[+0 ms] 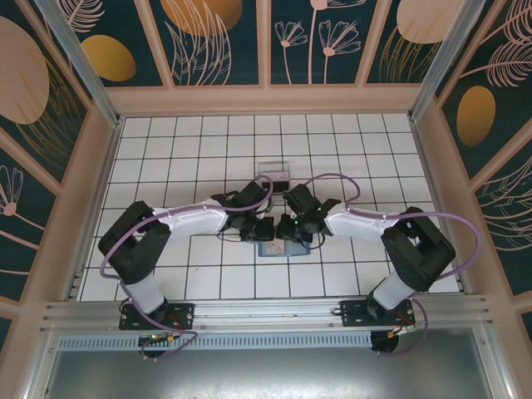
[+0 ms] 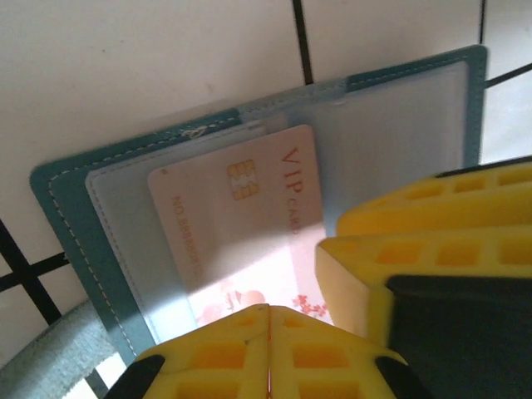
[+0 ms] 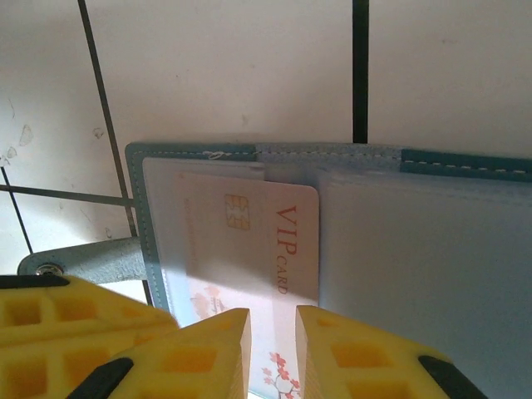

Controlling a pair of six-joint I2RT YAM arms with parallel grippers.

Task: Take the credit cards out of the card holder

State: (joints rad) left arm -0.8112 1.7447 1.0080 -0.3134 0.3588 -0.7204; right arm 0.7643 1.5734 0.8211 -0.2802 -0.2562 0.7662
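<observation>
Tiled table [image 1: 208, 274]: card holder [image 3: 432, 266] under left gripper [image 2: 268, 312], right gripper [image 3: 273, 320]; box [image 1: 273, 170] behind.

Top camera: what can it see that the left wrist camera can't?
The top view gives the big picture: the left arm and the right arm reaching toward each other, the white tiled table and the flowery walls. The left wrist view gives the close-up: a credit card with a gold chip and red VIP letters, sitting partly in a see-through pocket. Both show the teal card holder on the white tiles.
</observation>
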